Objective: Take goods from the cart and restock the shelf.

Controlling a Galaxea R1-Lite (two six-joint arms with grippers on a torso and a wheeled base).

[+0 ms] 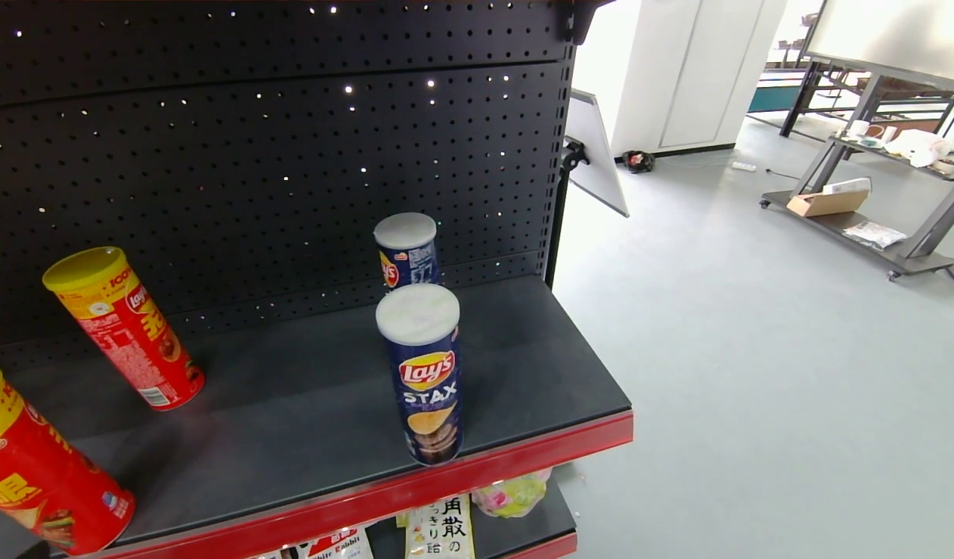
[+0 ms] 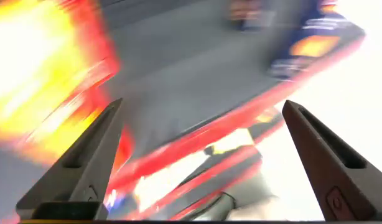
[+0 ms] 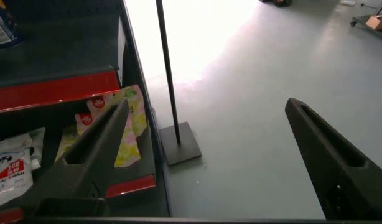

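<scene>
Head view: the front blue can (image 1: 426,373) stands upright on the dark shelf (image 1: 290,404), just behind its red lip (image 1: 477,466). The rear blue can (image 1: 407,250) stands behind it, near the pegboard back (image 1: 251,155). To the left, well apart from both, are the far red can (image 1: 123,326) and the near red can (image 1: 34,473). Snack bags (image 1: 439,528) lie on the shelf below. The left tool (image 2: 203,102) is spread wide with nothing in it, near the red lip. The right tool (image 3: 208,101) is also spread and empty, above the grey floor (image 3: 259,74) beside the shelf's end.
</scene>
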